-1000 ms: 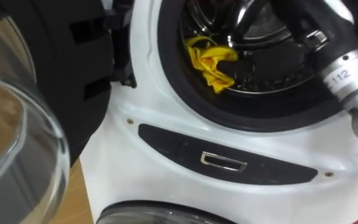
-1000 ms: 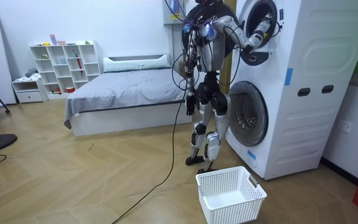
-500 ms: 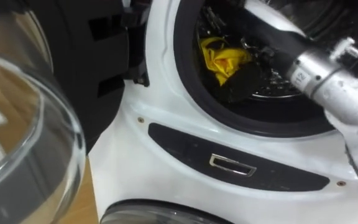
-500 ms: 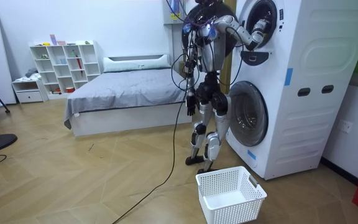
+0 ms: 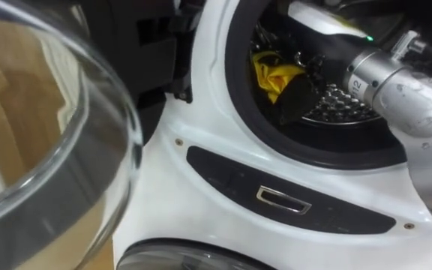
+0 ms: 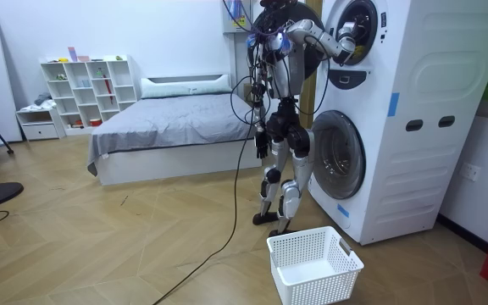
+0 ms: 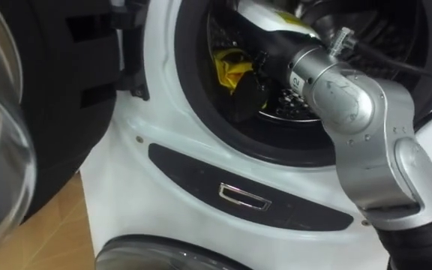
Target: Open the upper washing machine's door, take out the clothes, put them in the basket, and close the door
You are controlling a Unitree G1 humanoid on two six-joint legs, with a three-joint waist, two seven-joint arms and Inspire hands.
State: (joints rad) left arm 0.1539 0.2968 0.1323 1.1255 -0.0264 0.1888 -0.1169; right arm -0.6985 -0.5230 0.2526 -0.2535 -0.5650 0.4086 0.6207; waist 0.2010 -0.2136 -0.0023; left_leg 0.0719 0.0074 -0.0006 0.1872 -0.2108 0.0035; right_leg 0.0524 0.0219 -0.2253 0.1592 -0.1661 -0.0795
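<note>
The right hand (image 5: 297, 96) is inside the upper drum (image 5: 337, 106) of the washing machine (image 6: 413, 110), a dark shape low in the opening with the grey forearm coming in from 3 o'clock. The hand lies against the yellow cloth (image 5: 274, 73), which sits at the hand's 10 o'clock, bunched on the drum's perforated metal wall just inside the dark door seal (image 5: 235, 90). The hand overlaps the cloth's lower right edge. Whether it is clamped on the cloth or resting loose beside it I cannot tell, since it is black against the dark drum.

At 6 o'clock from the opening, on the white front, runs a long dark panel (image 5: 223, 169) with a small chrome-edged handle (image 5: 283, 200) set in it. At 9 o'clock the round glass door (image 5: 58, 142) stands swung open, with wooden floor showing through it. Below the panel, the rim of the lower door (image 5: 193, 255) curves into view.

In the room view the robot stands upright, close against the stacked machine, its right arm raised to the upper opening. A dark shape at its hip may be the left hand (image 6: 259, 141), hanging down. A white basket (image 6: 314, 264) sits on the floor at 6 o'clock from its feet. A bed (image 6: 168, 127) lies at 9 o'clock behind the robot, and a white shelf (image 6: 87, 89) stands farther out the same way.
</note>
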